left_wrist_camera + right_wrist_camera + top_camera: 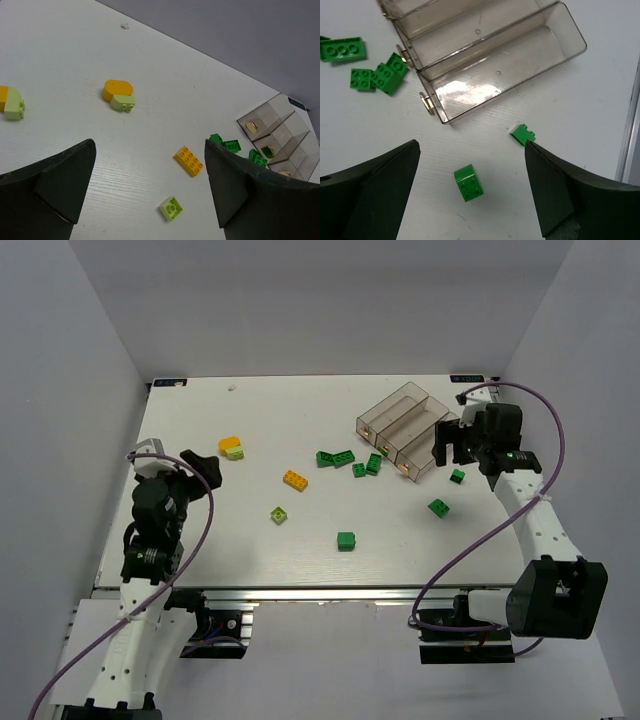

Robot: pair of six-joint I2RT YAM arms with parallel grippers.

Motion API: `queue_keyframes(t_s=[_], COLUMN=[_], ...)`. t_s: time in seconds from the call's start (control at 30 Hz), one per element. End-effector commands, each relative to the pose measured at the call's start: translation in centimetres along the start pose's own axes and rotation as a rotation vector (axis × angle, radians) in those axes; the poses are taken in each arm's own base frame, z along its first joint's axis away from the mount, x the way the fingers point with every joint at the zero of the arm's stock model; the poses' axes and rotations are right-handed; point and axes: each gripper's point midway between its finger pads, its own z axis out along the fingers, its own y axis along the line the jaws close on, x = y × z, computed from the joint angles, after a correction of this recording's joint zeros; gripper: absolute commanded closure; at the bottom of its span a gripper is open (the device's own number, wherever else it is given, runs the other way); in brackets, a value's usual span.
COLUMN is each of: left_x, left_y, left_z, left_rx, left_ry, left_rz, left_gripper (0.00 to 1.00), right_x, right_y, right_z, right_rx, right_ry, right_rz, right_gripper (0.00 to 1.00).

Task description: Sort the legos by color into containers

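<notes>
Orange brick (189,160) shows from left wrist (right wrist catches green bricks (468,182)).

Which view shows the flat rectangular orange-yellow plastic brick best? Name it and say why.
The left wrist view: the flat rectangular orange-yellow plastic brick lies close and large, its studs distinct. The top external view shows the brick only as a small orange patch. The right wrist view misses it entirely.

The white table (250,550) carries three joined clear containers (400,425) just beside the right end effector (452,447). Green legos (335,458) lie scattered near it, and orange and lime legos (295,479) lie loose ahead of the left end effector (203,468).
</notes>
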Motion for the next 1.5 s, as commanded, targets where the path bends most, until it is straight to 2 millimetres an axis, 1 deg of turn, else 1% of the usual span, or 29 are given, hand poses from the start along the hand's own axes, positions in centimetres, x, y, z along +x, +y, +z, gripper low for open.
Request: queue_keyframes(t_s=[0.0,0.03,0.07,0.13,0.17,0.2,0.3,0.4,0.43,0.5,0.53,0.57,0.6,0.63,0.67,0.7,0.73,0.77,0.8,0.83,0.87,0.93,0.97,1.07,1.1,1.23,1.27,1.33,1.47], left_x=[-0.5,-0.3,-0.1,0.0,0.1,0.1,0.4,0.8,1.1,1.6,1.9,2.2,2.6,3.1,3.4,3.6,3.9,4.0,3.9,3.9,3.9,4.0,4.0,4.4,4.3,4.2,4.3,4.5,5.0], left_y=[-1.1,-1.1,-1.0,-0.9,-0.8,-0.6,-0.3,-0.2,-0.2,-0.1,0.1,0.1,0.1,0.2,0.1,-0.1,-0.1,-0.1,-0.3,-0.5,-0.4,-0.6,-0.6,-0.1,-0.1,0.1,0.1,0.1,0.2], left_z=[-0.9,-1.1,-1.2,-1.6,-1.7,-1.8,-2.1,-2.1,-2.1,-2.0,-2.0,-2.0,-2.1,-2.1,-2.3,-2.4,-2.5,-2.6,-2.9,-3.0,-3.0,-3.3,-3.4,-3.7,-3.8,-4.0,-4.0,-4.0,-3.8], left_rx=[0.053,0.053,0.049,0.047,0.042,0.038,0.027,0.022,0.023,0.02,0.013,0.011,0.012,0.01,0.02,0.029,0.03,0.032,0.04,0.045,0.044,0.05,0.05,0.026,0.025,0.016,0.016,0.017,0.019], left_ry=[-0.001,0.005,0.01,0.007,0.007,0.005,0.004,0.012,0.023,0.035,0.047,0.057,0.07,0.085,0.095,0.104,0.113,0.114,0.113,0.113,0.113,0.115,0.117,0.133,0.134,0.122,0.124,0.128,0.136], left_rz=[-0.025,-0.035,-0.037,-0.053,-0.057,-0.06,-0.077,-0.096,-0.1,-0.106,-0.114,-0.118,-0.129,-0.134,-0.144,-0.148,-0.165,-0.176,-0.193,-0.2,-0.209,-0.22,-0.222,-0.224,-0.225,-0.229,-0.228,-0.23,-0.231], left_gripper=[0.02,0.02,0.02,0.02,0.02,0.02,0.02,0.02,0.04,0.08,0.1,0.14,0.23,0.28,0.33,0.38,0.44,0.44,0.43,0.42,0.41,0.38,0.36,0.3,0.29,0.27,0.27,0.27,0.27], right_x=[-2.8,-2.7,-2.5,-0.9,-0.2,1.0,2.4,3.2,3.4,3.4,3.3,3.2,3.4,4.1,4.5,4.9,5.2,5.5,5.5,5.6,5.8,6.3,6.9,8.4,8.5,11.4,11.6,12.9,13.8], right_y=[2.2,3.1,5.2,7.4,8.9,9.6,11.2,11.6,11.6,10.6,10.3,9.4,9.2,9.0,8.4,8.1,7.6,7.5,7.2,7.3,7.2,7.0,6.2,4.6,4.3,2.6,2.6,1.8,1.9], right_z=[-1.8,-2.2,-3.7,-4.7,-5.8,-6.0,-7.2,-6.9,-6.7,-5.5,-5.1,-4.2,-4.0,-3.8,-3.1,-2.8,-2.5,-2.4,-2.2,-2.2,-2.1,-1.7,-1.1,-0.5,-0.2,0.1,0.2,1.0,1.7], right_rx=[-0.148,-0.197,-0.329,-0.462,-0.545,-0.588,-0.686,-0.708,-0.707,-0.641,-0.615,-0.574,-0.565,-0.56,-0.528,-0.511,-0.479,-0.464,-0.444,-0.446,-0.433,-0.409,-0.336,-0.23,-0.209,-0.148,-0.153,-0.142,-0.189], right_ry=[-0.11,-0.127,-0.179,-0.215,-0.26,-0.26,-0.281,-0.244,-0.229,-0.173,-0.134,-0.083,-0.042,0.01,0.056,0.079,0.1,0.113,0.116,0.119,0.132,0.162,0.209,0.277,0.271,0.334,0.335,0.371,0.389], right_rz=[-0.18,-0.251,-0.413,-0.551,-0.662,-0.686,-0.734,-0.636,-0.615,-0.55,-0.462,-0.428,-0.389,-0.355,-0.332,-0.317,-0.295,-0.279,-0.265,-0.265,-0.24,-0.195,-0.121,-0.083,-0.095,-0.192,-0.214,-0.271,-0.345], right_gripper=[0.1,0.1,0.1,0.1,0.1,0.11,0.1,0.11,0.14,0.3,0.38,0.57,0.69,0.76,0.77,0.73,0.56,0.46,0.28,0.28,0.22,0.22,0.22,0.23,0.23,0.24,0.26,0.28,0.29])
